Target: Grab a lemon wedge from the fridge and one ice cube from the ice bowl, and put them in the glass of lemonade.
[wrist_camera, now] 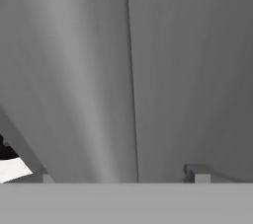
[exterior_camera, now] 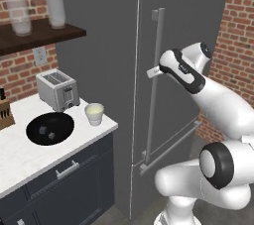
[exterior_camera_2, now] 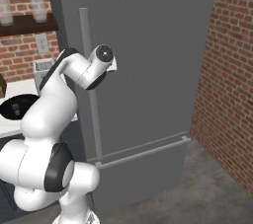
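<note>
One arm reaches up at the fridge (exterior_camera: 188, 30), door closed, gripper (exterior_camera: 153, 73) right at the long vertical bar handle (exterior_camera: 155, 85). Jaw state: cannot tell, the fingertips are hidden against the handle. Hand view is pressed close to the grey door (wrist_camera: 188, 70). Ice bowl (exterior_camera: 50, 128) sits on the white counter (exterior_camera: 20, 157) with cubes inside; glass of lemonade (exterior_camera: 94, 114) stands just right of it, near the toaster (exterior_camera: 57, 89). Lemon wedge not visible, fridge shut.
</note>
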Motion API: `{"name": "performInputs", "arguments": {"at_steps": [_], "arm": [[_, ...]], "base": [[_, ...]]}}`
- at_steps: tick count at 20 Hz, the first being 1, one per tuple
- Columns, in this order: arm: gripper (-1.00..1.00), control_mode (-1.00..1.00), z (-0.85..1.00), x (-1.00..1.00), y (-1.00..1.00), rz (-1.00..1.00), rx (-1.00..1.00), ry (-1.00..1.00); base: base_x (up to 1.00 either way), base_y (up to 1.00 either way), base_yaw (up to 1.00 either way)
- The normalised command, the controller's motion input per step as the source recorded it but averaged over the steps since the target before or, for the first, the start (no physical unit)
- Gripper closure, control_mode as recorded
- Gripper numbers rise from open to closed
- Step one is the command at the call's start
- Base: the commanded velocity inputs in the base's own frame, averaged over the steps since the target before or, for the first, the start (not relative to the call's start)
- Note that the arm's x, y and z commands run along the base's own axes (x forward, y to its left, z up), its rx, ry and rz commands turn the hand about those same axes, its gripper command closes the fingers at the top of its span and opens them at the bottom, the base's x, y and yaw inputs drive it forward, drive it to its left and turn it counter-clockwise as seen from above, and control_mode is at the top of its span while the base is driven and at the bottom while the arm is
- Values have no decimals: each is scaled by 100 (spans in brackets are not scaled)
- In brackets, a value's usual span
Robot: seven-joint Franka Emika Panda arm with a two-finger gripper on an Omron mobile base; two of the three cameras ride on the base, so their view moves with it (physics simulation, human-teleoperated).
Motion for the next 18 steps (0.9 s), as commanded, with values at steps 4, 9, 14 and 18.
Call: {"name": "performInputs", "arguments": {"at_steps": [4, 9, 14, 18], "arm": [[100, -100, 0, 0, 15, -1, 0, 0], [100, -100, -2, 0, 0, 0, 0, -1], [100, -100, 0, 0, -26, 1, -2, -13], [100, -100, 7, -35, -90, 0, 0, -20]], "base": [[0, 0, 0], [0, 0, 0], [0, 0, 0], [0, 0, 0]]}}
